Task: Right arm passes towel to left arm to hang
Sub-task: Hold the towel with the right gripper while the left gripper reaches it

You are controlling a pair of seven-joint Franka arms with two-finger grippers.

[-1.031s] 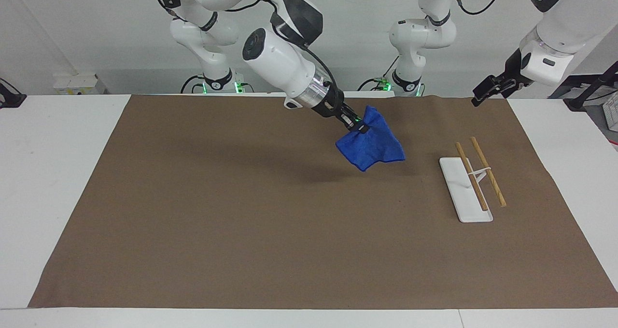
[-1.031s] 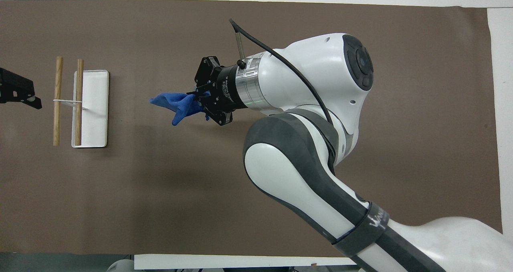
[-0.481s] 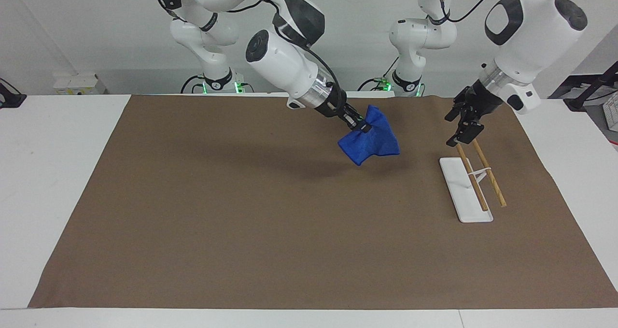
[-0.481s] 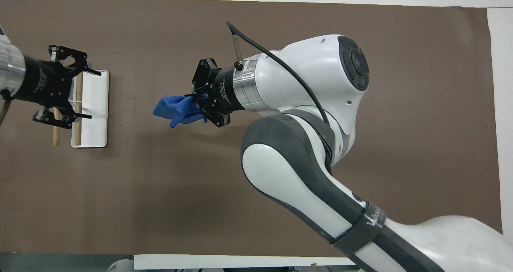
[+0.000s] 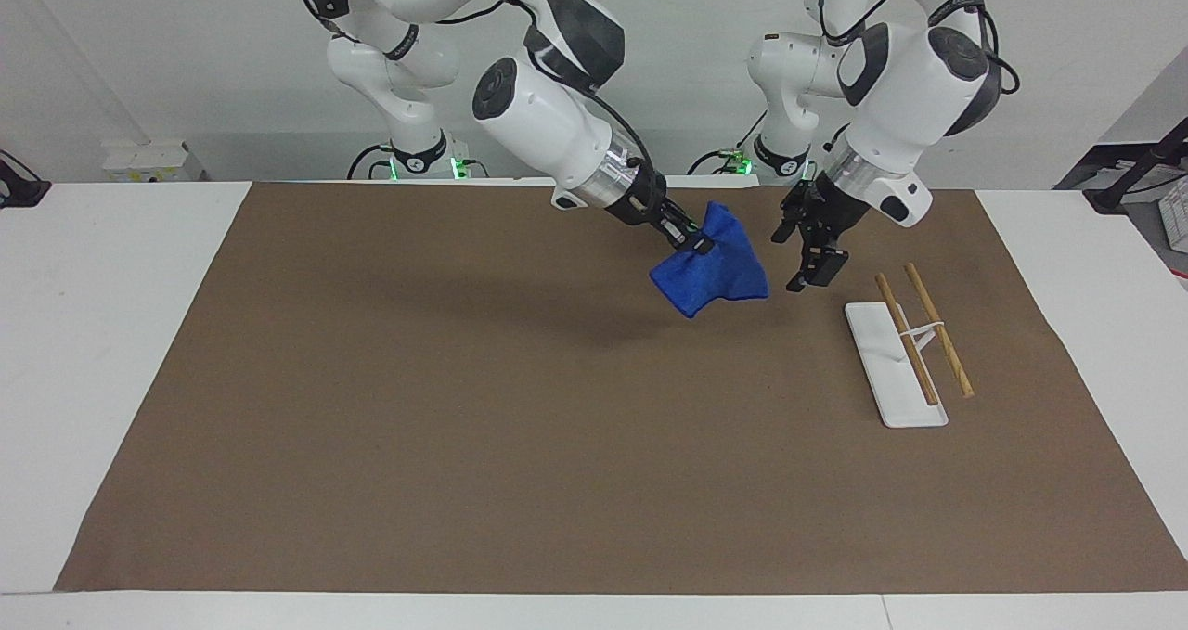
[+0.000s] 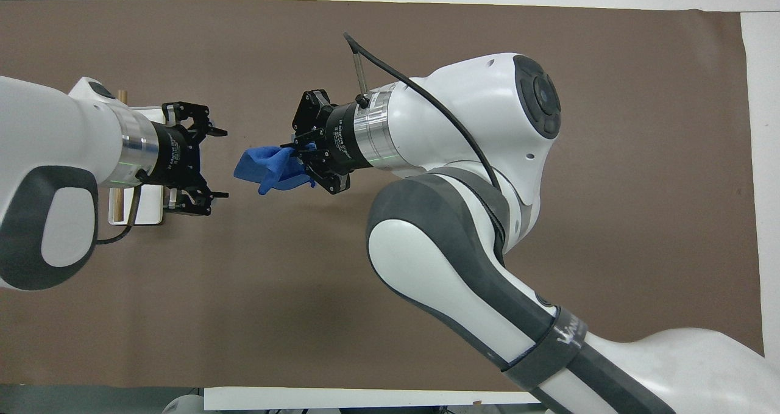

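Swinging in from over the rack (image 5: 905,352), the left claw (image 6: 213,164) now hangs spread beside the blue towel (image 5: 710,273) — pinched aloft by the right claw (image 5: 691,240) over the brown surface (image 5: 464,426). Handover is pending: close on the free edge.

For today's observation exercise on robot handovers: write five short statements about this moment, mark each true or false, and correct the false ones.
1. The right gripper is shut on the towel. True.
2. The towel lies flat on the brown mat. False: it hangs in the air from the right gripper.
3. The left gripper is open, short of the towel and not touching it. True.
4. The towel is draped over the rack. False: the rack's two wooden rods are bare.
5. The rack stands toward the right arm's end of the table. False: toward the left arm's end.
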